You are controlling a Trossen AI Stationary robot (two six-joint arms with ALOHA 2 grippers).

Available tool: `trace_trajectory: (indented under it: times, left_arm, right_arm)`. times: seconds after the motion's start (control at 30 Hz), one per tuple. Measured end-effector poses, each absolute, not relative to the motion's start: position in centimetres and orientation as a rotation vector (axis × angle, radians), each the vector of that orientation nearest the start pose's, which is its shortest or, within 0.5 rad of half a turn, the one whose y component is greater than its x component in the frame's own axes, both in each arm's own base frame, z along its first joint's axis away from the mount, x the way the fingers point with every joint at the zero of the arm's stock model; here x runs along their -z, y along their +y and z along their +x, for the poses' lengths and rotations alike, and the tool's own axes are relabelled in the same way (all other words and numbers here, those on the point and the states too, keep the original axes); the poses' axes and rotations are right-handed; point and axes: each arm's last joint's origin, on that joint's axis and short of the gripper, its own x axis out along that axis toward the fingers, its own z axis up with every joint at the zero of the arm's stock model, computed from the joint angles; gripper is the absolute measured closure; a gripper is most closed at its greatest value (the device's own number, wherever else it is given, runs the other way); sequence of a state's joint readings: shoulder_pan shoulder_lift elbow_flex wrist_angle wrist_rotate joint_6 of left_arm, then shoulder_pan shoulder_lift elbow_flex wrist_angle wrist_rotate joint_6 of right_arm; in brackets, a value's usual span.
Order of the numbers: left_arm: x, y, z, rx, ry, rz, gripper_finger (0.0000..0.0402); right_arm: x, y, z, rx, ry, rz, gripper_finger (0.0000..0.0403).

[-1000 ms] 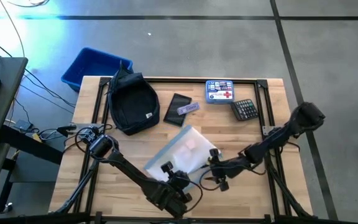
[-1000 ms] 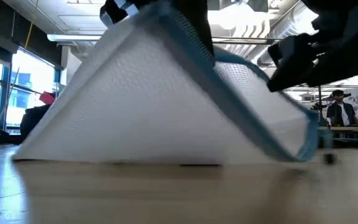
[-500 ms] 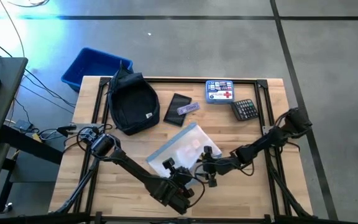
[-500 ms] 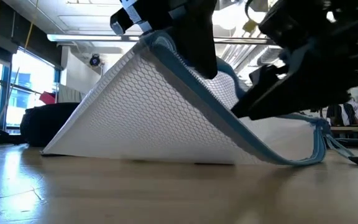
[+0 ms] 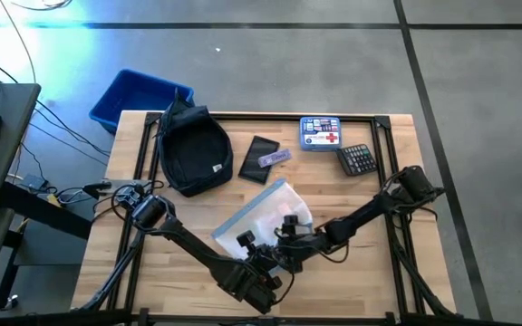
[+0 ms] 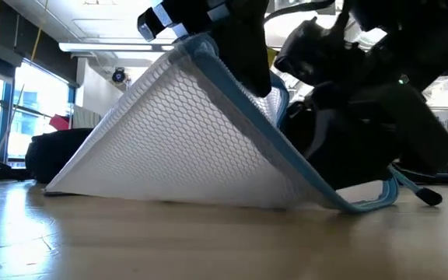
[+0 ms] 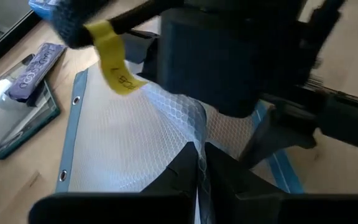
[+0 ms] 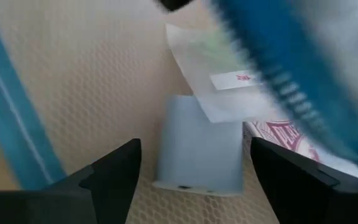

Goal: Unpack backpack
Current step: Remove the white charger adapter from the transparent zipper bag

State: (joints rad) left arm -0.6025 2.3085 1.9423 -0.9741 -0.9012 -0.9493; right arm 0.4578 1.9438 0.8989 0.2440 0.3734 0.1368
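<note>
The dark navy backpack (image 5: 193, 149) lies flat at the table's far left. Mid-table, a white mesh pouch with blue trim (image 5: 265, 215) stands like a tent in the low view (image 6: 185, 140), its far edge on the wood. My left gripper (image 7: 199, 163) is shut on its raised near side. My right gripper (image 8: 194, 155) is open and reaches into the pouch's mouth. Its fingers stand on either side of a pale blue-grey box (image 8: 197, 146) without touching it. A paper packet (image 8: 229, 81) and a red-patterned pack (image 8: 284, 134) lie beside the box. My left gripper pinches the pouch's upper mesh layer (image 7: 188, 134) between its two fingers, close to the blue zip edge (image 6: 204, 53). The fingers come slanting down from the table's near side. That edge is held up, and the mesh slopes down to the table.
A flat black case with a purple item on it (image 5: 263, 158), a blue first-aid tin (image 5: 320, 131) and a calculator (image 5: 356, 160) lie along the far side. A blue bin (image 5: 139, 95) stands off the table's far left corner. Bare wood shows at the near left and right.
My right gripper has gone down and toward the table's left, in under the pouch's raised zip edge and into its mouth. The pouch stays held up by my left gripper, which has kept still.
</note>
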Motion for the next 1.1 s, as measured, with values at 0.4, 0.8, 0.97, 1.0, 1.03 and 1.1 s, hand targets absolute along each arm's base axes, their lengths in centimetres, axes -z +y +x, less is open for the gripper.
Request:
trace_trajectory:
  times: [0.4,0.8,0.97,1.0,1.03,1.1]
  left_arm:
    - [-18.2,-24.2,38.7,-0.719,0.771,0.056,0.0401]
    - [-18.1,-23.8,38.0,-0.772,0.796,0.041,0.0401]
    - [-18.0,-23.8,38.1,-0.770,0.794,0.038,0.0401]
    - [-18.0,-23.8,38.1,-0.770,0.794,0.038,0.0401]
    - [-18.1,-23.8,38.1,-0.769,0.794,0.040,0.0401]
    - [-18.0,-23.8,38.1,-0.769,0.795,0.040,0.0401]
  right_arm:
    - [-12.2,15.5,29.4,-0.031,0.929,-0.271,0.0244]
    - [-19.8,11.1,23.8,0.113,0.747,-0.249,0.0244]
    - [-18.3,3.3,24.8,0.234,0.623,-0.031,0.0244]
    - [-17.9,1.7,25.1,0.250,0.603,0.014,0.0244]
    - [-17.5,0.1,25.4,0.279,0.581,0.050,0.0244]
    - [-16.9,-2.9,26.0,0.360,0.562,0.097,0.0244]
